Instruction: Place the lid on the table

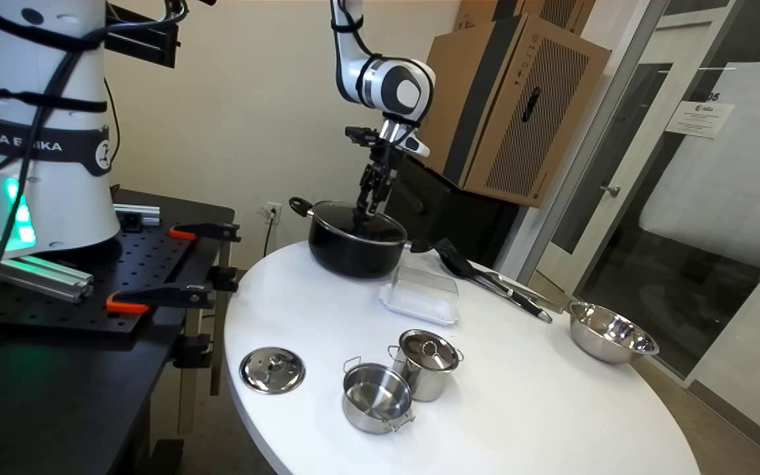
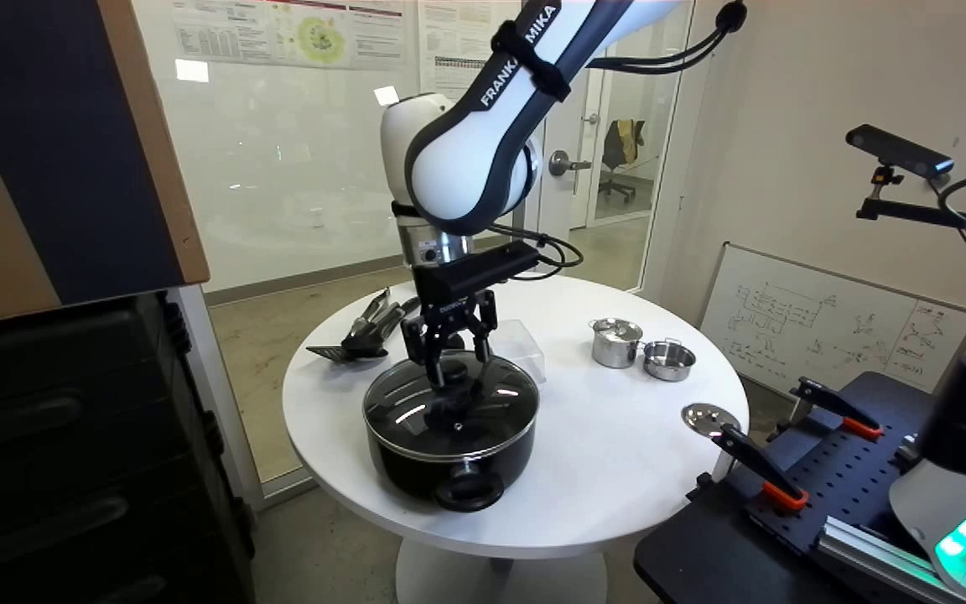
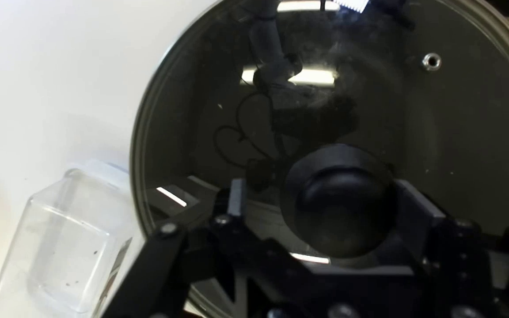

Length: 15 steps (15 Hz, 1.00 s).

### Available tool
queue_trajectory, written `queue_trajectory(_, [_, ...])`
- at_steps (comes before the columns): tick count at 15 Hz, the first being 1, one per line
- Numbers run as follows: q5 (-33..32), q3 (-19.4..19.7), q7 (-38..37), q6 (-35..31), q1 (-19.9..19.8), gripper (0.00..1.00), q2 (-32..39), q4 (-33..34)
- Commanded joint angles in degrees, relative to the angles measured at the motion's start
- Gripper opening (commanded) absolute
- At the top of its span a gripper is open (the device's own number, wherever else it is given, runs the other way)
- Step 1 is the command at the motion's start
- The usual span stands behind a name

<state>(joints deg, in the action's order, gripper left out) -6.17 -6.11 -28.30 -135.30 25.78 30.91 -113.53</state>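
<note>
The round clear glass lid [image 1: 332, 216] sits on the black pot [image 1: 353, 258] in both exterior views [image 2: 466, 434]. Its thin metal rim and dark centre knob [image 3: 345, 207] show in the wrist view [image 3: 351, 119]. The pot stands near the edge of the white round table [image 1: 525, 402]; the tabletop also shows in an exterior view [image 2: 600, 461]. My gripper [image 2: 459, 373] points down over the lid, its fingers [image 3: 325, 198] open on both sides of the knob. The left finger in the wrist view is apart from the knob; the right one is close, contact unclear.
A clear plastic container [image 3: 69, 247] stands beside the pot. Dark utensils [image 1: 485, 280] and a steel bowl [image 1: 611, 333] lie farther along. A lidded steel pot [image 1: 429, 373], a small open pot [image 1: 377, 399] and a silver disc [image 1: 272, 371] are on the table.
</note>
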Motion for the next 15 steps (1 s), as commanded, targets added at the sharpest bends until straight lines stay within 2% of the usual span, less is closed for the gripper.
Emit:
queue_trajectory(1, [-1.44,0.70,-1.13,-0.87,0.95,0.49,1.71,2.21])
queue_trajectory(4, [-1.36,0.72,-1.22,-0.74,1.36,0.27,1.92,2.90])
queue_trajectory(9, [-0.25,0.15,-0.51,-0.58,0.74,0.25,0.92,2.64])
queue_trajectory(15, [2.21,-1.33,0.51,-0.14,-0.91,0.25,-7.25,-1.68])
